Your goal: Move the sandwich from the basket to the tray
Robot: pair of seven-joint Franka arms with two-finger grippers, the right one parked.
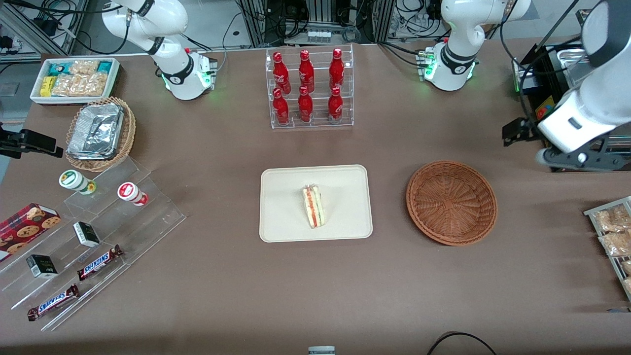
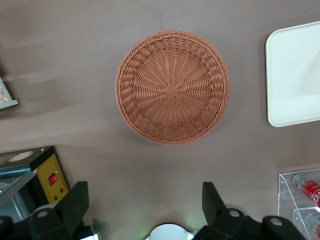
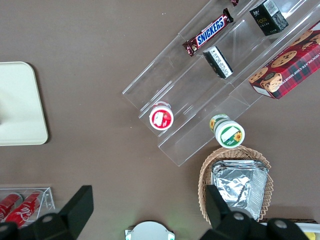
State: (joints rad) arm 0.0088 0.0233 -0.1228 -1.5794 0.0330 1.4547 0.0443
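The sandwich (image 1: 313,206) lies on the tray (image 1: 281,197), near its middle, with the red and green filling edge turned up. It rests on the tray floor, clear of the raised rim on every side. The basket (image 1: 451,202) stands beside the tray, toward the working arm's end of the tabletop (image 1: 222,148), and nothing is in it; the left wrist view looks straight down into its woven bottom. Judging from this, the placing looks done.

The end effector (image 2: 145,205) hangs high above the tabletop, close to the edge at the working arm's end, farther from the front camera than the basket. Its two fingers (image 2: 75,202) stand wide apart and hold nothing.

Little is left that could go wrong. The sandwich is a tall, narrow wedge standing on one edge, so a knock to the tray could tip it over or push it against the rim. If the arm travels low on its way to rest, it could catch the basket rim and drag the basket into the tray. The black equipment (image 1: 547,88) with cables at the tabletop's corner is near the arm, so a wide swing there might strike it. A high, slow retreat would avoid all three.
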